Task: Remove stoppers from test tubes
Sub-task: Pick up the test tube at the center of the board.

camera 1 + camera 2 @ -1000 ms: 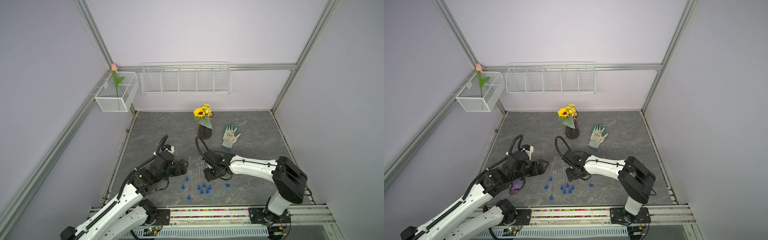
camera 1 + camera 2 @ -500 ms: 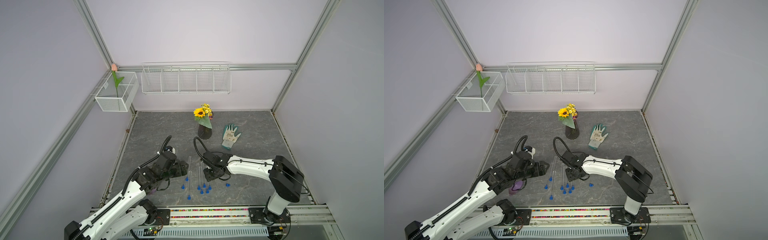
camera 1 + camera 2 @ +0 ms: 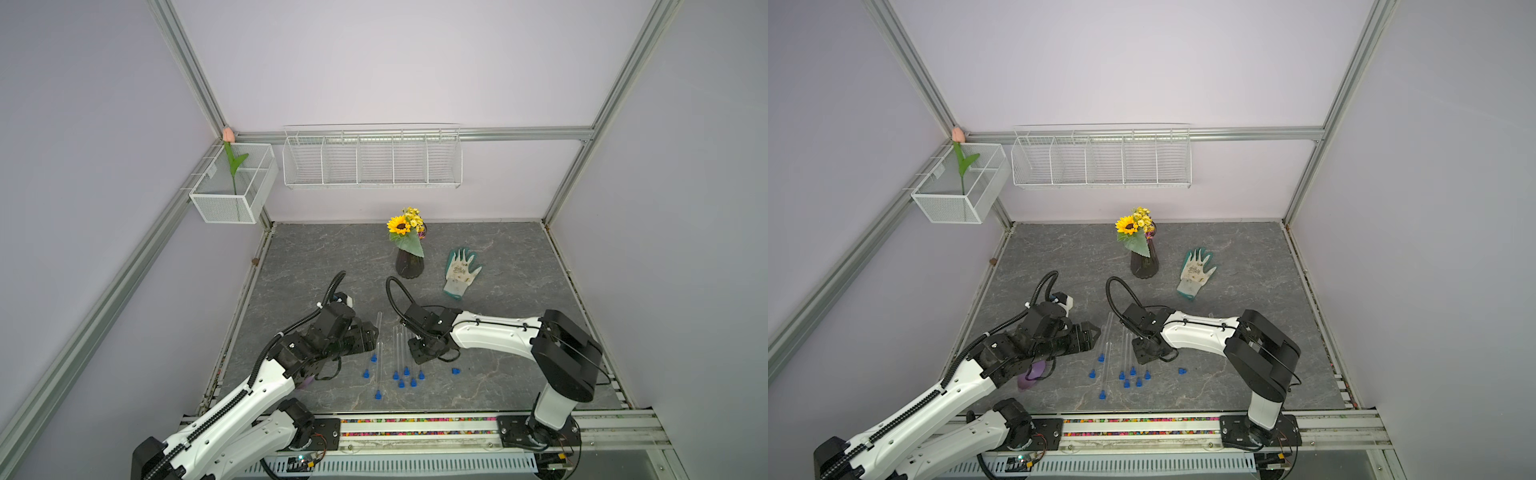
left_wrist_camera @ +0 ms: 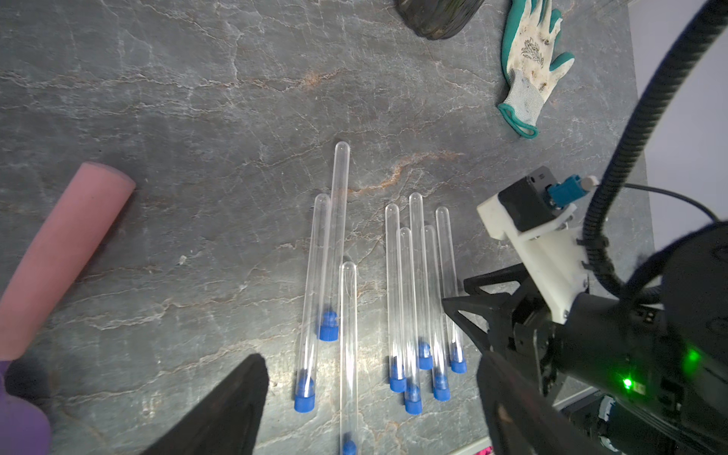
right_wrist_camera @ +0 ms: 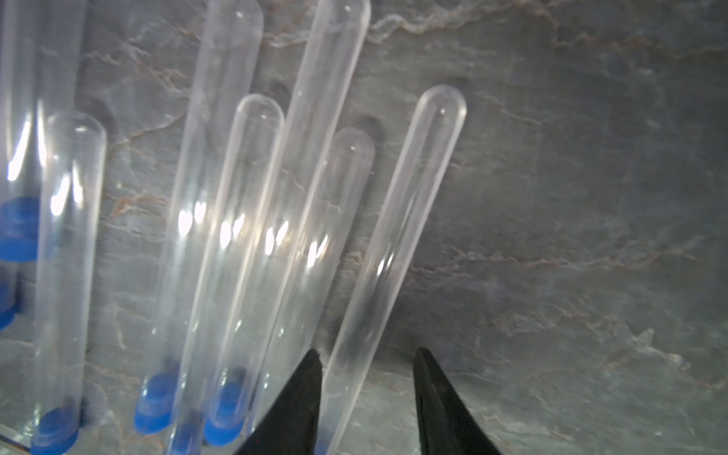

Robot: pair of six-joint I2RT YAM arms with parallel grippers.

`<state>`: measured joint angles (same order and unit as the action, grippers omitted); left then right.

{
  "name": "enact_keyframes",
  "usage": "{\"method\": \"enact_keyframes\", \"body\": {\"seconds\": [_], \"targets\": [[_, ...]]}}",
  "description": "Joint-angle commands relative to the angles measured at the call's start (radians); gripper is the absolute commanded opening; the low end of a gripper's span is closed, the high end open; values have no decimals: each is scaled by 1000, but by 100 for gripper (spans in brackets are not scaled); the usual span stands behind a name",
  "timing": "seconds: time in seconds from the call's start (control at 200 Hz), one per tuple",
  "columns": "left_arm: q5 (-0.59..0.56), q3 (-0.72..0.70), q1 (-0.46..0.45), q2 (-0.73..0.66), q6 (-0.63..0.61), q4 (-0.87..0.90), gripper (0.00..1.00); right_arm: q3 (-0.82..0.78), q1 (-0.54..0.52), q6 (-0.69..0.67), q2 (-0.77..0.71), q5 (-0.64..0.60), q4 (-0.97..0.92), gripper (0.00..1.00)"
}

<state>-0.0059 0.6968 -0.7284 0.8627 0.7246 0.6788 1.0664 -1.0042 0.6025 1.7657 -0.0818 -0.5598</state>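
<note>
Eight clear test tubes (image 4: 407,295) flat, near-parallel on table (image 4: 157,118), blue stoppers (image 4: 304,402) inserted.

Test tubes (image 3: 400,347) lie before the vase (image 3: 409,266), glove (image 3: 460,272) to its right.

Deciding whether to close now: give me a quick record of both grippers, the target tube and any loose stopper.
left gripper: open, empty, beside the test tubes
right gripper: open, fingers either side of one tube
target tube: lying flat, outermost of its group, stoppered
loose stopper: one, lying apart from the tubes
</note>
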Motion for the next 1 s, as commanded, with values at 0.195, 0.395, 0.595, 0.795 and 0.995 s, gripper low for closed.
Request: {"method": "enact_keyframes", "body": {"seconds": [0.195, 0.395, 0.595, 0.795, 0.995], "targets": [[2, -16, 4, 7, 1, -8, 86, 10, -5, 16, 28, -27, -31, 41], [7, -18, 7, 18, 1, -20, 86, 16, -3, 22, 45, -81, -86, 40], [14, -22, 6, 32, 2, -34, 86, 17, -2, 23, 51, -105, -108, 32], [23, -22, 6, 48, 3, -48, 86, 14, -2, 22, 46, -99, -104, 24], [26, -17, 7, 61, 3, -54, 86, 5, 5, 27, 27, -102, -97, 19]]}}
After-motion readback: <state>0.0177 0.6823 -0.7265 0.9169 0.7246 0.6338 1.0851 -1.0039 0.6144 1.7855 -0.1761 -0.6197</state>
